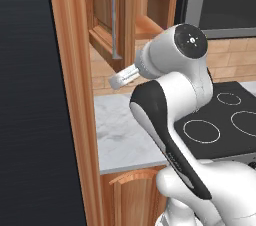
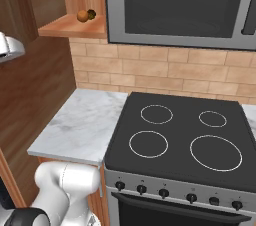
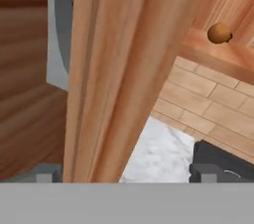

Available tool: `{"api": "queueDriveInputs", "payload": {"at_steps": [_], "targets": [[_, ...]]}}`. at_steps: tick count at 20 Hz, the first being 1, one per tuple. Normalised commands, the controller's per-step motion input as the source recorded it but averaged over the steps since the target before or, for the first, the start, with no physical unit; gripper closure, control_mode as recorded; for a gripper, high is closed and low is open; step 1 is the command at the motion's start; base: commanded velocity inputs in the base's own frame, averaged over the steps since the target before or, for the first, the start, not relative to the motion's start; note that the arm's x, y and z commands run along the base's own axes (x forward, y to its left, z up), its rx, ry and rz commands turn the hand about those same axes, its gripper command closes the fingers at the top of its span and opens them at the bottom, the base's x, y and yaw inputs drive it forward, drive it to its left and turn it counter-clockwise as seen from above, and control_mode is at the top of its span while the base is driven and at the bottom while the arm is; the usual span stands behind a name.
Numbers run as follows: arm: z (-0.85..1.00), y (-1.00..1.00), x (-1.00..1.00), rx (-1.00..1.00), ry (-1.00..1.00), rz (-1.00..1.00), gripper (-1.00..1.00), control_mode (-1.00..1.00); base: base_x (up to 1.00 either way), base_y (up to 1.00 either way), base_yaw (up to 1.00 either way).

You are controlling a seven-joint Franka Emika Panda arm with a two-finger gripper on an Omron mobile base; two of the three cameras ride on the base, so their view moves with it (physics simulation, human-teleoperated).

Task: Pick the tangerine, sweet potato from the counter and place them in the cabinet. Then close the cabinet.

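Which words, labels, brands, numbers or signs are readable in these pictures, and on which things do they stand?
None can be read.
Stove: white burner rings, no text.
Knobs: no marking can be made out.
Microwave: no readable label.
Arm: faint marks on the dark cover, too blurred to read.
Cabinet, tangerine, counter: no text.

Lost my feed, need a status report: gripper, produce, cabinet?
Gripper open, straddling cabinet door edge. Tangerine and sweet potato on cabinet shelf. Door not closed yet.
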Motion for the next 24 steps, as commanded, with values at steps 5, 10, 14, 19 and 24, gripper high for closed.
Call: {"api": "queueDriveInputs", "payload": {"at_steps": [5, 10, 14, 19, 24], "targets": [[0.0, -0.32, 0.36, -0.09, 0.03, -0.05, -1.0, -1.0, 0.0, 0.0, 0.0], [0.0, -0.27, 0.4, -0.12, -0.14, -0.03, -1.0, -1.0, 0.0, 0.0, 0.0], [-0.05, -0.22, 0.38, -0.13, -0.31, -0.04, -1.0, -1.0, 0.0, 0.0, 0.0], [-0.06, -0.22, 0.55, -0.11, -0.27, -0.03, -1.0, -1.0, 0.0, 0.0, 0.0], [0.0, -0.23, 0.65, -0.11, -0.1, -0.06, -1.0, -1.0, 0.0, 0.0, 0.0]]}}
